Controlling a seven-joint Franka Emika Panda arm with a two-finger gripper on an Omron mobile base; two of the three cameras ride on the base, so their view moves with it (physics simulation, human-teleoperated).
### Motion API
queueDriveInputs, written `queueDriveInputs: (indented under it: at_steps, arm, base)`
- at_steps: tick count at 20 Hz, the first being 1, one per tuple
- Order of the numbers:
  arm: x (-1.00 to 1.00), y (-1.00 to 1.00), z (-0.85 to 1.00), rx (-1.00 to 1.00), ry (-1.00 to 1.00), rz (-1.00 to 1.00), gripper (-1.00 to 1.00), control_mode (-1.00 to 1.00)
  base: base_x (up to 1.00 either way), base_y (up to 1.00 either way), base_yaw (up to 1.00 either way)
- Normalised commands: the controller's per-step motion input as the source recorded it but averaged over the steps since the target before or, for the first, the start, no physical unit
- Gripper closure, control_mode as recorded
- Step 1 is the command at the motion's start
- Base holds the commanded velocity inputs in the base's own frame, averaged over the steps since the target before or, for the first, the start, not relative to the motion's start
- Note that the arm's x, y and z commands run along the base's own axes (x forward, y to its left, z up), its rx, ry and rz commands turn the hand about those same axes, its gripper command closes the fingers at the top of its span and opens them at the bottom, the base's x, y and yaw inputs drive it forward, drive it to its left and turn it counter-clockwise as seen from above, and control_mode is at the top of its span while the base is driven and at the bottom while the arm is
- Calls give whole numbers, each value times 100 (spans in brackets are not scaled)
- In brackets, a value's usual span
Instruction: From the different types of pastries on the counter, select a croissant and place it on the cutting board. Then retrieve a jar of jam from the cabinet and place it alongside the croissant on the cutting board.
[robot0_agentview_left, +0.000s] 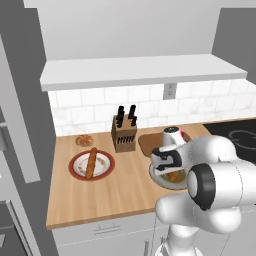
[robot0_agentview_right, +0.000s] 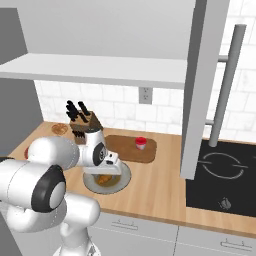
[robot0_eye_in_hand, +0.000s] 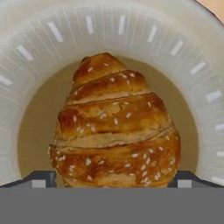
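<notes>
On the left of the desk (robot0_agentview_left: 125, 192) lay the round bun (robot0_agentview_left: 84, 140), and just in front of it the baguette (robot0_agentview_left: 91, 162) rested on a red-rimmed plate (robot0_agentview_left: 107, 170). To the right stood the knife block (robot0_agentview_left: 124, 133), close to the tiled wall. Further right, the grey plate (robot0_agentview_right: 125, 178) carried the croissant (robot0_eye_in_hand: 114, 131); in the hand view the pastry sat in the middle of the plate, with a dark tip at each side of its lower end. The fingers (robot0_eye_in_hand: 114, 178) stood wide on both sides of the croissant, and I could not tell if they touched it. Behind the plate lay the cutting board (robot0_agentview_right: 125, 147), and on its right part stood the jar of jam (robot0_agentview_right: 141, 143). At the far right was the black cooktop (robot0_agentview_right: 225, 180).
</notes>
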Motion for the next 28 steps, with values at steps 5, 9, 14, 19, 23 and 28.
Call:
queueDriveInputs:
  at_steps: [5, 9, 14, 19, 23, 28]
  arm:
    - [13, 0, -19, 0, -1, -3, 100, -100]
    - [19, -11, 72, -8, -20, -7, 100, -100]
    - [37, -10, 89, -11, -28, -6, 100, -100]
    - [89, 0, 8, -4, -6, -1, 100, -100]
    - [100, 0, -33, 0, 0, 0, 100, -100]
    - [92, 0, -21, 0, 0, -1, 100, -100]
  base:
    - [0, 0, 0]
    - [0, 0, 0]
    - [0, 0, 0]
    - [0, 0, 0]
    - [0, 0, 0]
    - [0, 0, 0]
